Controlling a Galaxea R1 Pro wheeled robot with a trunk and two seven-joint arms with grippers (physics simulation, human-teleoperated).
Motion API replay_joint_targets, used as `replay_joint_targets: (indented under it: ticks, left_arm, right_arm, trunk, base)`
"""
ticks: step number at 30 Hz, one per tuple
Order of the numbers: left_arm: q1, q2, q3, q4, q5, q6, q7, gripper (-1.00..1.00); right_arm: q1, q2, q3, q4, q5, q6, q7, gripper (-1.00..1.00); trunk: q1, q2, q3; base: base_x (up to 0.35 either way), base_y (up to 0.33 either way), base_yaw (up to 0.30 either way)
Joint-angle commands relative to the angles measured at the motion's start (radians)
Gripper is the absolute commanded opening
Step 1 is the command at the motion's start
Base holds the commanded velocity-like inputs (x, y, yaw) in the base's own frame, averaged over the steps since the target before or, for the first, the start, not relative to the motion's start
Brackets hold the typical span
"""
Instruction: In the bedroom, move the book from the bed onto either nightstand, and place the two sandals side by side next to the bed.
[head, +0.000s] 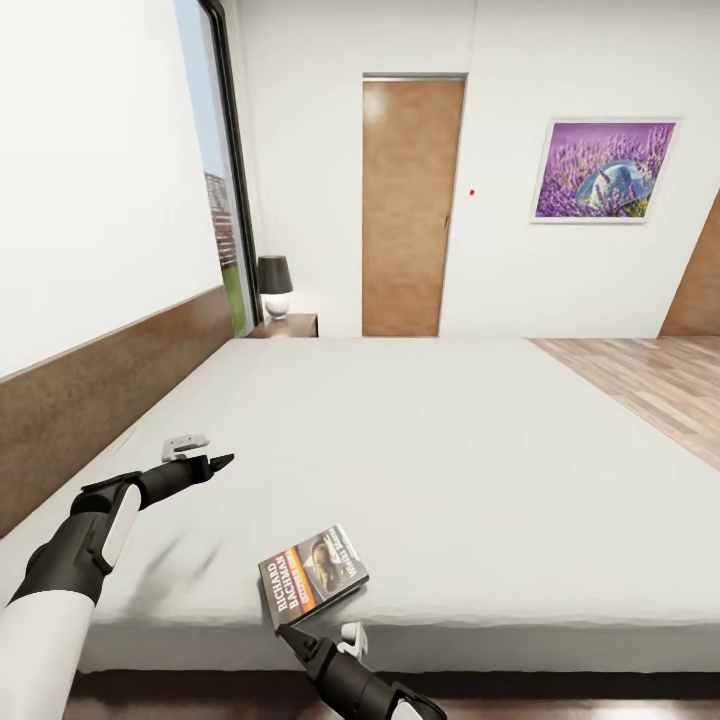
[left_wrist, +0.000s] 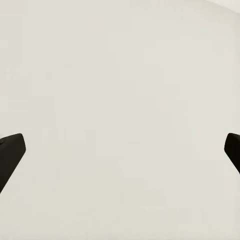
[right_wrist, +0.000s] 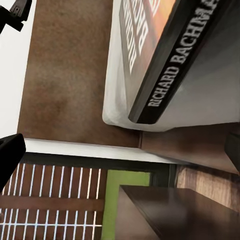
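The book (head: 314, 577) lies near the bed's (head: 450, 440) front edge, low in the frame. The right gripper (head: 318, 636) sits spread just below it, touching nothing. The left gripper (head: 205, 455) hangs spread over the mattress at left.

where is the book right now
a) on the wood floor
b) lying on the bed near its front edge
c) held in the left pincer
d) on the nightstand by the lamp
b: the book lies flat on the bed mattress near its front edge, just ahead of the right pincer, which has not closed on it.
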Motion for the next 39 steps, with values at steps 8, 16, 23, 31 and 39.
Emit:
replay_joint_targets:
  ticks: [8, 16, 23, 31, 39]
  left_arm:
    - [-0.001, 0.000, 0.002, -0.001, 0.006, 0.008, -0.002, 1.00]
    - [-0.001, 0.000, 0.002, -0.001, 0.006, 0.008, -0.002, 1.00]
    - [0.000, 0.000, 0.002, -0.001, 0.006, 0.008, -0.002, 1.00]
    - [0.000, 0.000, 0.002, -0.001, 0.006, 0.008, -0.002, 1.00]
    - [0.000, 0.000, 0.002, -0.001, 0.006, 0.008, -0.002, 1.00]
  right_arm:
    - [-0.001, 0.000, 0.002, 0.000, -0.010, 0.006, 0.003, 1.00]
    - [-0.001, 0.000, 0.002, 0.000, -0.010, 0.006, 0.003, 1.00]
    - [-0.001, 0.000, 0.002, 0.000, -0.010, 0.006, 0.003, 1.00]
    - [-0.001, 0.000, 0.002, -0.001, -0.010, 0.006, 0.003, 1.00]
    - [-0.001, 0.000, 0.002, -0.003, -0.011, 0.006, 0.003, 1.00]
  trunk:
    - [0.000, 0.000, -0.002]
    - [0.000, 0.000, -0.005]
    - [0.000, 0.000, -0.006]
    - [0.000, 0.000, -0.006]
    - [0.000, 0.000, -0.007]
  base:
    - [0.000, 0.000, 0.051]
    - [0.000, 0.000, 0.132]
    - [0.000, 0.000, 0.033]
    - [0.000, 0.000, 0.008]
    - [0.000, 0.000, 0.036]
